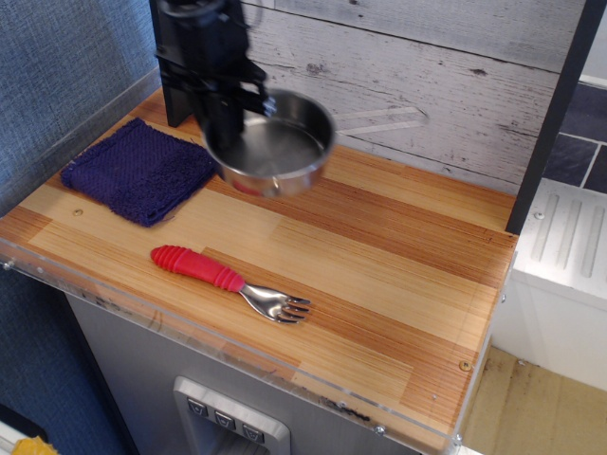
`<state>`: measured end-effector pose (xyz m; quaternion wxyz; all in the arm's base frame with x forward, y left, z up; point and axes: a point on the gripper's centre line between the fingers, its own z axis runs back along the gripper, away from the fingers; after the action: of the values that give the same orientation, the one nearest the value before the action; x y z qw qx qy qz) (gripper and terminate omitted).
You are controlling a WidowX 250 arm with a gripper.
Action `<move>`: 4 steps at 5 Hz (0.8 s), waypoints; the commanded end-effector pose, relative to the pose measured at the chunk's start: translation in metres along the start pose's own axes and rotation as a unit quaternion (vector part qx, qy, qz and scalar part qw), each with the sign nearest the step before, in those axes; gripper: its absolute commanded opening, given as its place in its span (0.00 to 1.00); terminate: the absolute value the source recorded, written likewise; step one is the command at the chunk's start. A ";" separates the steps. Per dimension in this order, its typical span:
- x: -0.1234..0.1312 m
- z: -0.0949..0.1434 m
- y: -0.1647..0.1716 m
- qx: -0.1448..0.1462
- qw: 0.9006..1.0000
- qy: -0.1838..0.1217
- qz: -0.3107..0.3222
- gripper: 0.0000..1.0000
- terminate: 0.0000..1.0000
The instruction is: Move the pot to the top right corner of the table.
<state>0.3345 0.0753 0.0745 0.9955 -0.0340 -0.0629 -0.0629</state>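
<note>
- Gripping the pot [275, 147] by its left rim, the gripper [226, 128] is closed, holding it above the table [398, 256].
- Fork [228, 282] lies near the front edge; purple cloth [137, 171] at left.

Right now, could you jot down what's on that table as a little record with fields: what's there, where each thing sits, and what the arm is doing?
pot: shiny steel, held up above the wood, blurred, near the back middle
handle: thin wire loop, pointing right along the back wall
gripper: black, clamped on the pot's left rim
cloth: dark purple, flat at back left
fork: red grip, metal prongs, lying near the front edge
table: striped wood, clear plastic rim
</note>
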 end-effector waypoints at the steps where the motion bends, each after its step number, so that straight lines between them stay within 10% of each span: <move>1: 0.015 -0.014 -0.047 0.019 0.993 0.003 -0.115 0.00 0.00; 4: 0.050 -0.056 -0.087 0.055 0.968 0.030 -0.242 0.00 0.00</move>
<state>0.3792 -0.0221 0.0173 0.9543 0.0307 -0.0195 -0.2965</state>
